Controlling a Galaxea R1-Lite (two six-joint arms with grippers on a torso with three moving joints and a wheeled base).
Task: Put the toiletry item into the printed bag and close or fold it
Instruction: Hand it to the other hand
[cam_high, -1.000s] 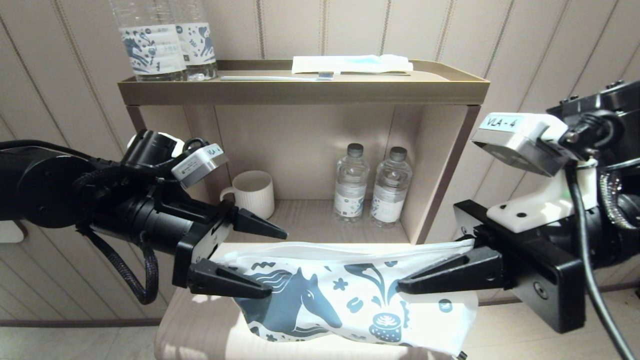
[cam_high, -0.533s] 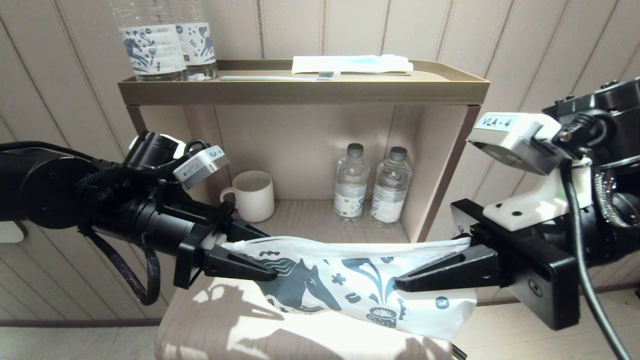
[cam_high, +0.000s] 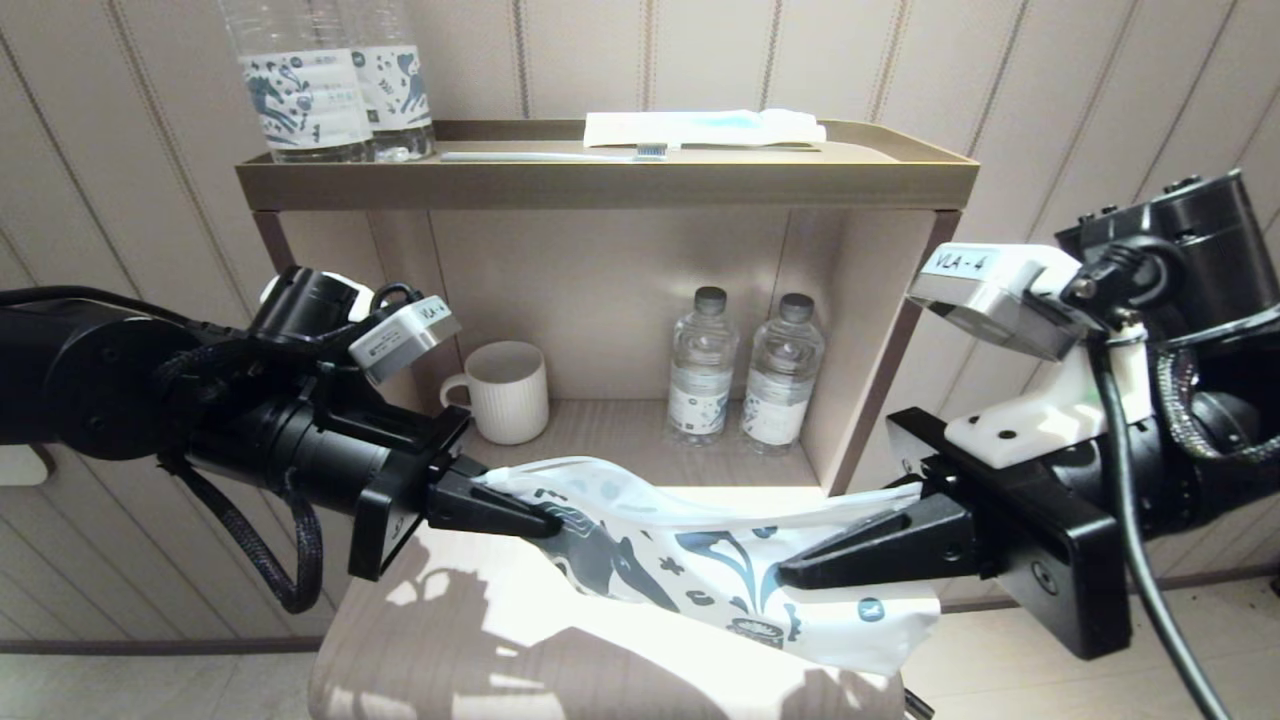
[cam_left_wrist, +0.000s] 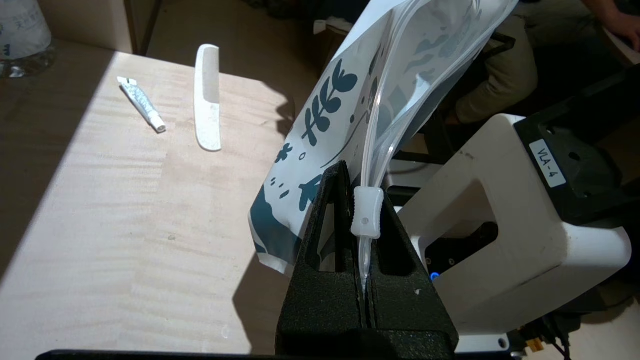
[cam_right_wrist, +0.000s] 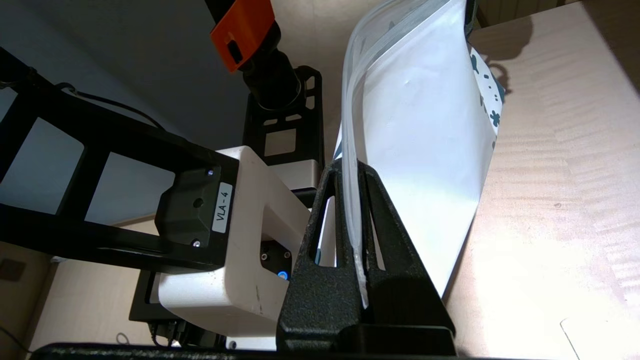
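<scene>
Between my two claws hangs the printed bag (cam_high: 700, 560) above the pale table (cam_left_wrist: 100, 210) — my left gripper (cam_high: 545, 520) at nine o'clock is clamped on its zip edge beside the white slider (cam_left_wrist: 366, 212), my right gripper (cam_high: 790, 572) at three o'clock pinches the other end. At eleven o'clock in the left wrist view, the toiletry item (cam_left_wrist: 208, 97) lies flat beside a small tube (cam_left_wrist: 141, 104).

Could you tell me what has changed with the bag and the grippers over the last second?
The left gripper has closed on the printed bag at its zip end, where it stood open around it. The bag, stretched flat before, now sags and creases between the grippers. The right gripper has stayed shut on the bag's other end. The shelf items are unchanged.
</scene>
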